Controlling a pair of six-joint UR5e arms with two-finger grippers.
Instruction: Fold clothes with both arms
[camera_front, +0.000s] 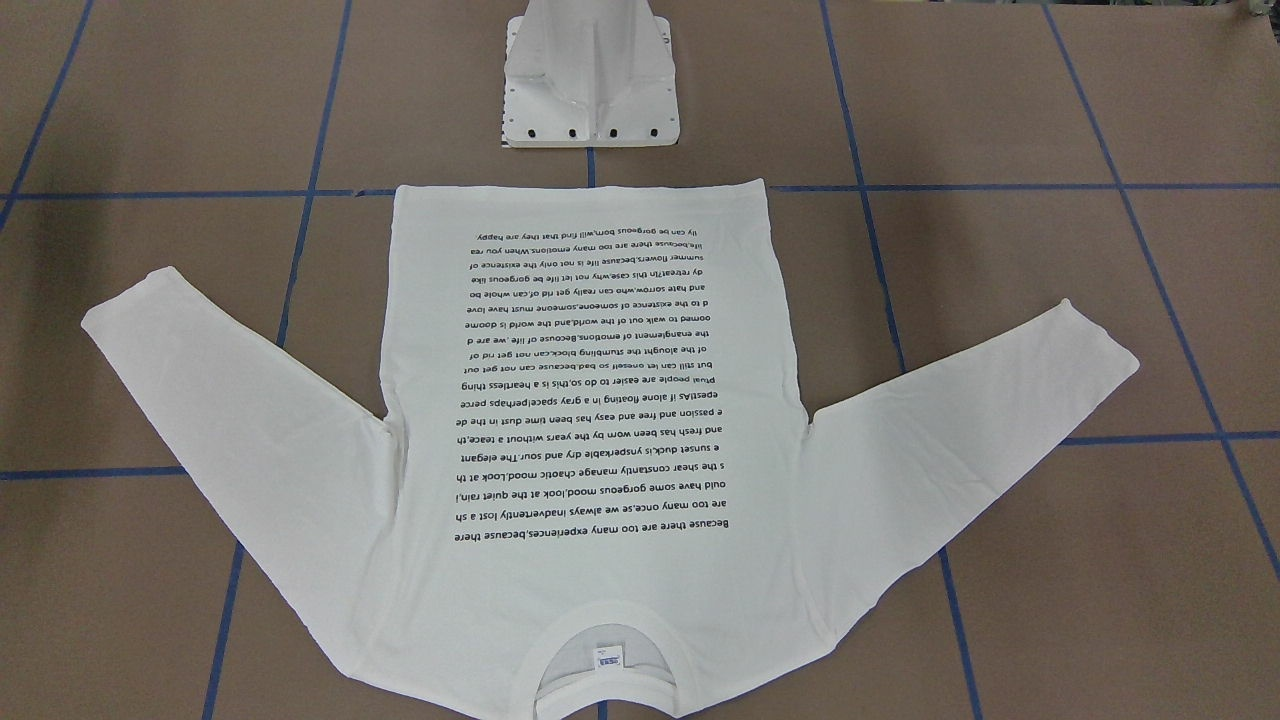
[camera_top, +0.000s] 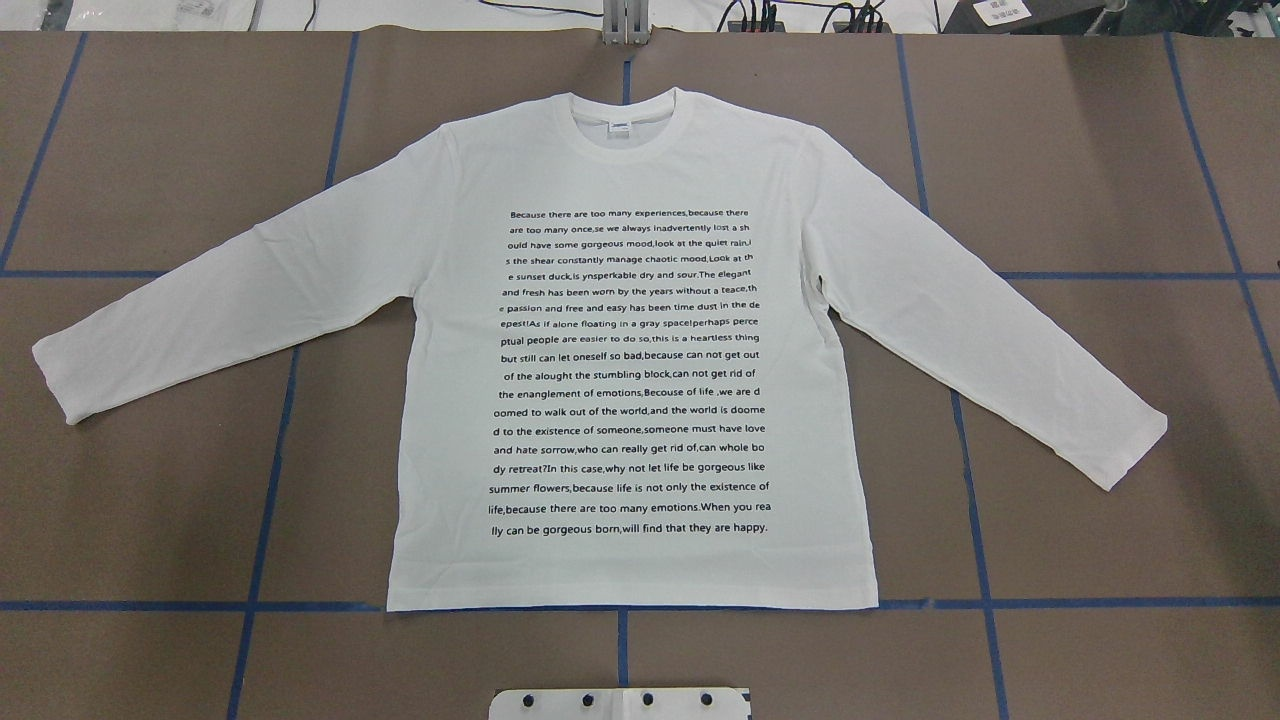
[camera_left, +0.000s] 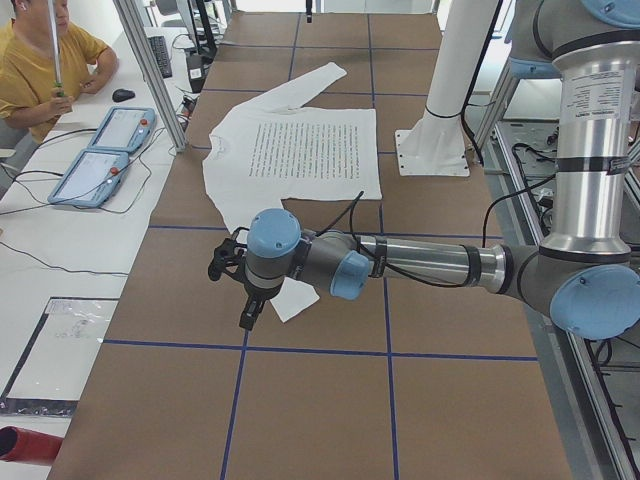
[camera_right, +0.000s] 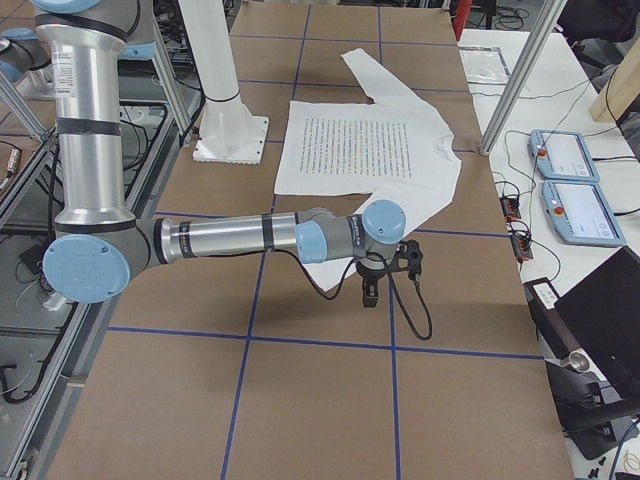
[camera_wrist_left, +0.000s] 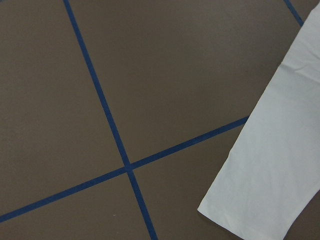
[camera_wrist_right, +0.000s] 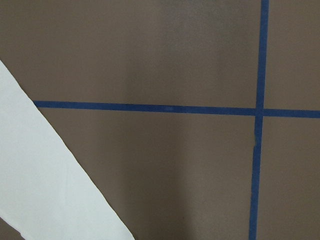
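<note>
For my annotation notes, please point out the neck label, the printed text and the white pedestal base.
neck label (camera_top: 619, 127): overhead exterior view, centre of the tag.
printed text (camera_top: 630, 375): overhead exterior view, middle of the block.
white pedestal base (camera_front: 590, 95): exterior front-facing view, its front face.

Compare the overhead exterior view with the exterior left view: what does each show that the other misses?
Only the overhead view: both sleeves of the T-shirt unobstructed, and its neck label. Only the exterior left view: the left arm reaching over the table, the left gripper pointing down near one sleeve's end, a seated operator, and two pendants. Both: the shirt spread flat, text up, and the white pedestal base.
</note>
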